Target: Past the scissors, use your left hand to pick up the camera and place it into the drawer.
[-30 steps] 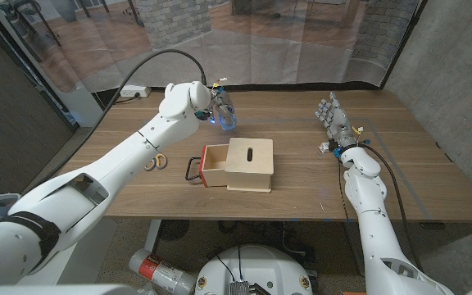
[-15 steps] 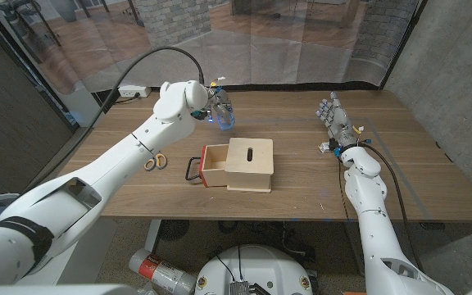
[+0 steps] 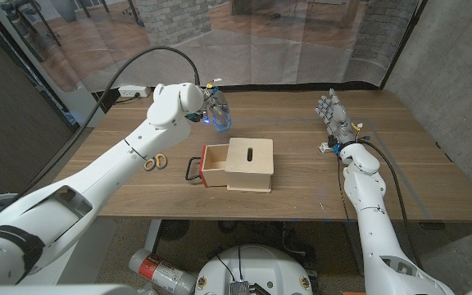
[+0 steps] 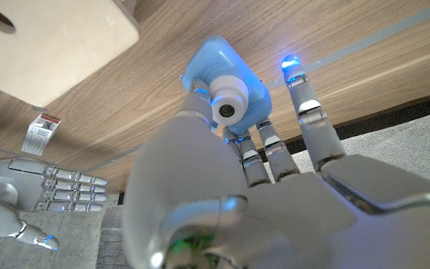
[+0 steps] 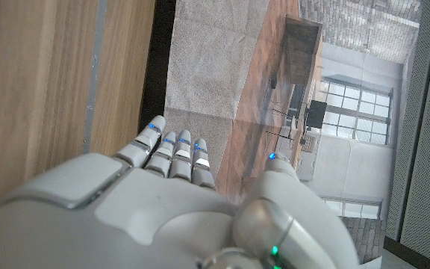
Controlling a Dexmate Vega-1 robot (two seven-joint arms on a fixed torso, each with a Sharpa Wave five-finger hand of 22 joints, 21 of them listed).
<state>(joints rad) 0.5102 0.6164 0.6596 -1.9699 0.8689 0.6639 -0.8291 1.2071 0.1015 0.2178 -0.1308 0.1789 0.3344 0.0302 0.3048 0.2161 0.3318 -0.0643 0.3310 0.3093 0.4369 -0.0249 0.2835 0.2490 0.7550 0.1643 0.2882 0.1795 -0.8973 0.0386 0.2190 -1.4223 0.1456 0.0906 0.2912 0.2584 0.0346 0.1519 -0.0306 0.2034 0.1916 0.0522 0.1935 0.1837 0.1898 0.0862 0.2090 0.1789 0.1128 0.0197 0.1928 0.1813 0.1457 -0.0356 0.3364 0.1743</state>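
Since the two earlier head views the left arm has drawn back toward the far left of the table, and the left hand (image 3: 206, 109) with its load now sits a little farther from the wooden drawer box (image 3: 248, 164) than it did; box, scissors and right arm we read as unmoved

Largest to smallest:

- Wooden table (image 3: 400, 176): carries everything, with a dark curtain edge along its far side
- Left arm: long reach in from the near left corner, hand raised over the far part of the table, beyond the box
- Right arm: stands at the right side, well apart from the work. Right hand (image 3: 331, 111) level, fingers (image 5: 172, 153) straight and pressed side by side, holding nothing that we can see
- Drawer box: mid-table, slot in its lid, drawer (image 3: 211, 165) pulled out to the left with its black handle (image 3: 192, 170) showing. We see nothing inside it
- Camera (image 4: 226, 93): small, pale blue, white round lens. Left wrist view shows it held at the left hand's fingertips (image 4: 263, 134), lens toward the wrist, clear of the tabletop. One finger stands off to the side, spread from the rest
- Scissors (image 3: 156, 161): orange-handled, flat on the table left of the drawer, nearer us than the camera

Our judgement of progress: pickup is done, camera is in hand and lifted. Left to do: carry it to the open drawer, lower it in, let go. Hand is not yet over the drawer
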